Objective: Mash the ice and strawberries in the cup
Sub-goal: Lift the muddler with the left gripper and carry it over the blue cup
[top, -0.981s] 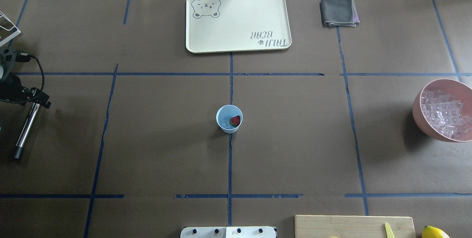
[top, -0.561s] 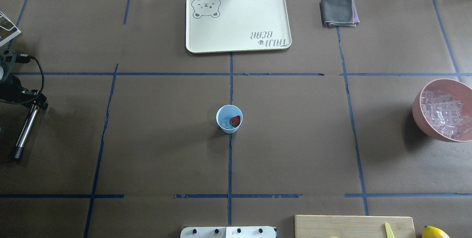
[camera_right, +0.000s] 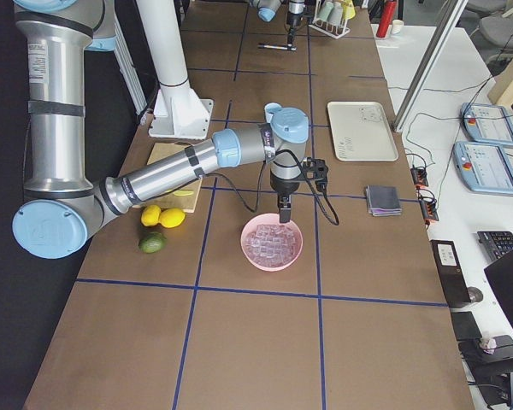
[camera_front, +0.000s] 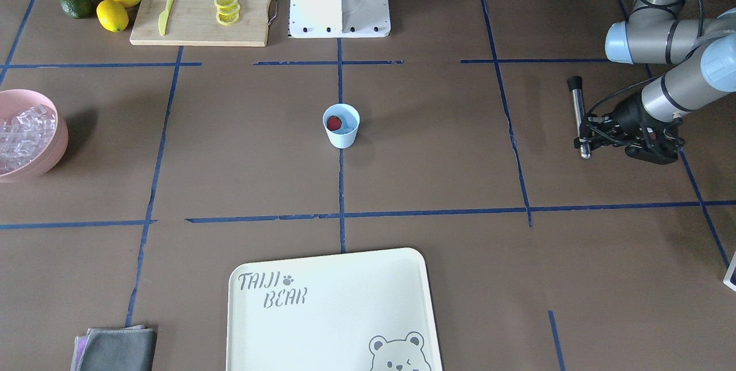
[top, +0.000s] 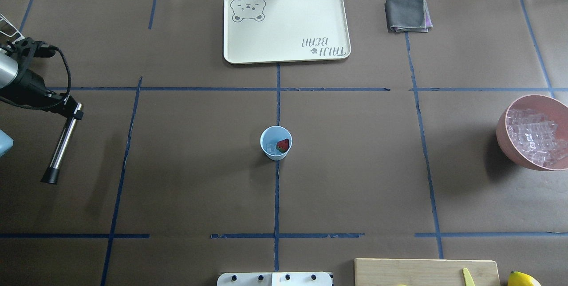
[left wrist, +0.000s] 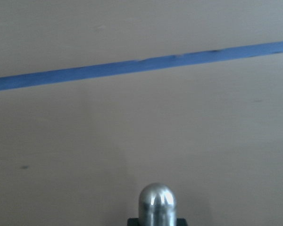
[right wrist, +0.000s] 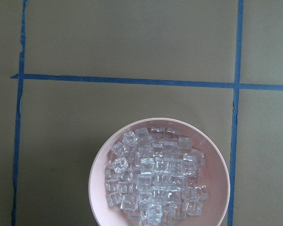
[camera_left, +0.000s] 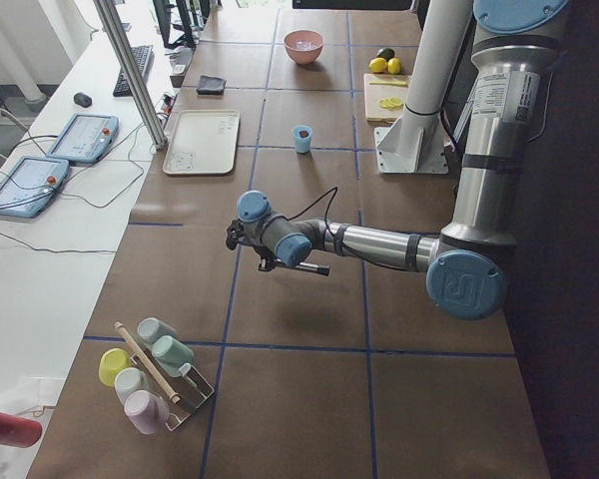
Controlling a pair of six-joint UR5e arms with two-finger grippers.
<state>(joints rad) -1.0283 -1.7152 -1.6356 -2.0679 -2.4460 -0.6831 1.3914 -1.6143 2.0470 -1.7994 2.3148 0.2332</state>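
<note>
My left end effector (top: 71, 109) is clamped on one end of a steel rod (top: 62, 144). The rod sticks out roughly level above the worktop (top: 355, 166), black-capped tip free, well off to the left of the cup (top: 275, 143). The cup stands upright at the middle of the worktop on the blue tape line. The strawberry (top: 282, 145) is inside against the right wall, with a few cubes of ice (top: 270, 147) beside it.

My right end effector (camera_right: 284, 207) hangs over the pink bowl (top: 503, 137) of spare cubes. It shows only in the side view, so I cannot tell whether its fingers are apart or together.

I judge the cup to be the awkward piece. It looks light and thin-walled, it has no handle, and it narrows to a small foot, so any sideways push should tip it or send it skating on the paper. If I steady it, I would take it low on the outer wall, with light pressure so it does not buckle.

The strawberry should crush easily. The ice is hard and slick, and will likely squirt out from under the tip unless I press straight down through the centre.

The rod is stiff and smooth. With my hold so near its end, it may slide through the fingers under a downward load, so I would keep the strokes short and vertical.
</note>
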